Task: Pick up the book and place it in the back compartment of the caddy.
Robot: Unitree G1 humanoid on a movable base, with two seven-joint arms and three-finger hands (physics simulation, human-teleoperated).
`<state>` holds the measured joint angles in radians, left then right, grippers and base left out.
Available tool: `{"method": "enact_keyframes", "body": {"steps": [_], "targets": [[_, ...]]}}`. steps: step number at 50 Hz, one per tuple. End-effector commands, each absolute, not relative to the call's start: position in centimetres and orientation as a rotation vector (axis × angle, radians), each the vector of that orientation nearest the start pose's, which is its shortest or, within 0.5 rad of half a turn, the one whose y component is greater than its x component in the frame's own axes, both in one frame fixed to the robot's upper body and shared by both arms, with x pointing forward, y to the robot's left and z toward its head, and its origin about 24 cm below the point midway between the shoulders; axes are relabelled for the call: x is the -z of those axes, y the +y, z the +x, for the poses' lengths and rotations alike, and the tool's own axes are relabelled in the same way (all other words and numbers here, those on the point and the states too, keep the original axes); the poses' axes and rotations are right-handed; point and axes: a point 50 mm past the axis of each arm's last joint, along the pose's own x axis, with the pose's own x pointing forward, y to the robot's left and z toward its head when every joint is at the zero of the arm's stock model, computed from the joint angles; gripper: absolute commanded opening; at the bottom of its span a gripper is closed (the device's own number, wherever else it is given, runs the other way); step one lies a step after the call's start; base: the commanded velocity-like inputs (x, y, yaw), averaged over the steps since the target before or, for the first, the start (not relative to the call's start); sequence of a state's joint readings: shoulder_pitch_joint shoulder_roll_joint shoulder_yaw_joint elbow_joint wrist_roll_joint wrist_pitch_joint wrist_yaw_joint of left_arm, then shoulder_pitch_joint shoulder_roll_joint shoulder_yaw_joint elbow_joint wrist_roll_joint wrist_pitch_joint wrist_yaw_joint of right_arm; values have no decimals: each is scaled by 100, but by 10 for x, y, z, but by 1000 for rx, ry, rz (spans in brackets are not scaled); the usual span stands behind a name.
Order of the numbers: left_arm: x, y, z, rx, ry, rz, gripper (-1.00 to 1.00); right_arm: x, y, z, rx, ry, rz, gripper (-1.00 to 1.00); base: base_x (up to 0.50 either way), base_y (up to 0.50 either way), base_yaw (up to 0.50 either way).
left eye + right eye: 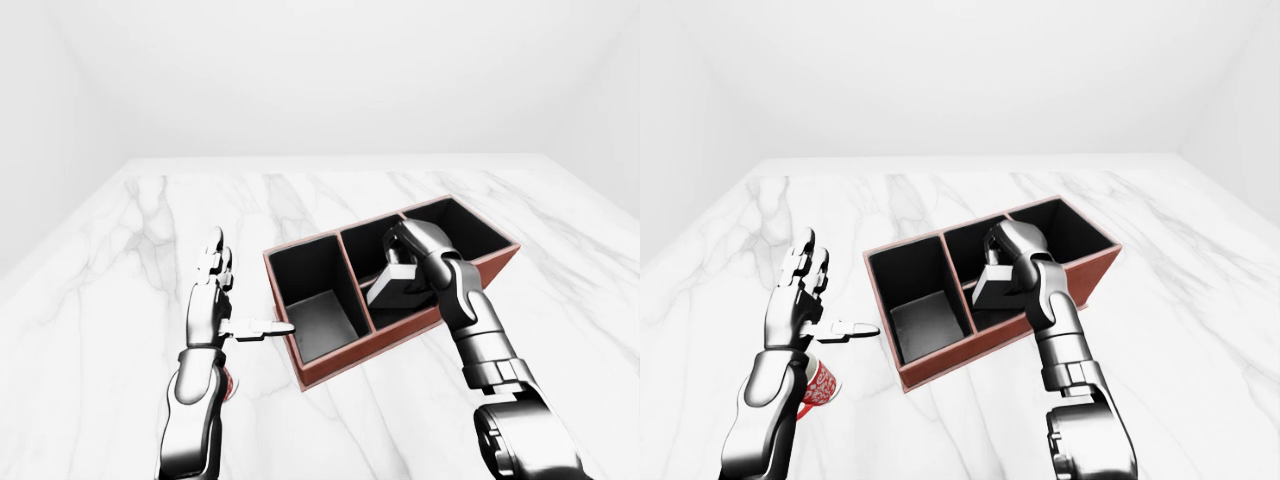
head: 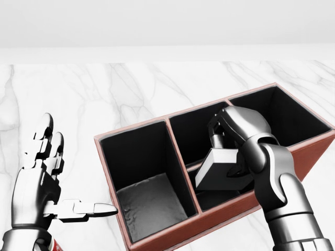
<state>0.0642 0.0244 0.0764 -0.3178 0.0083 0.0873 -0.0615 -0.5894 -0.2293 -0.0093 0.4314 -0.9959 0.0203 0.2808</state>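
Note:
A red-brown caddy (image 2: 157,240) with four black compartments lies on the marble table, slanting up to the right. My right hand (image 2: 230,151) is shut on a grey book (image 2: 222,170) and holds it tilted over the middle compartments (image 2: 196,130), its lower edge dipping inside. My left hand (image 2: 49,183) is open and empty, fingers up and thumb pointing at the caddy's left wall, apart from it. The left compartment (image 2: 149,201) and the right compartment (image 2: 277,112) hold nothing I can see.
A red patterned mug (image 1: 820,383) stands on the table by my left forearm, left of the caddy. The white marble table (image 1: 330,195) stretches toward the top of the views, to a white wall.

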Motion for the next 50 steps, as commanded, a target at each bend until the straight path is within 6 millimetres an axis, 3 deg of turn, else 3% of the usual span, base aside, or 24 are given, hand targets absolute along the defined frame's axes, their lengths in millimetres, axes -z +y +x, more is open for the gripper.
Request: {"method": "enact_keyframes", "body": {"steps": [1,6,7,8,23,42,50], "targets": [[-92,171,238,-27,-166,50,100,-96,-165,361,-157,18,-1256,-100,1,0,1],[-93,171,238,-27,-168,51,100,-96,-164,362,-148,14,-1259,-100,1,0,1],[-93,171,238,-28,-168,50,100,-97,-165,363,-133,8,-1261,-11,2,0,1],[-93,172,238,-29,-168,50,100,-96,-165,364,-135,13,-1266,100,1,0,1],[-92,171,238,-29,-166,51,100,-101,-167,361,-109,3,-1257,100,1,0,1],[-92,170,237,-26,-163,51,100,-175,-166,310,-33,-241,-1127,100,0,0,0],[-95,171,235,-25,-179,50,100,-185,-168,293,-15,-304,-1087,100,0,0,0]]}}
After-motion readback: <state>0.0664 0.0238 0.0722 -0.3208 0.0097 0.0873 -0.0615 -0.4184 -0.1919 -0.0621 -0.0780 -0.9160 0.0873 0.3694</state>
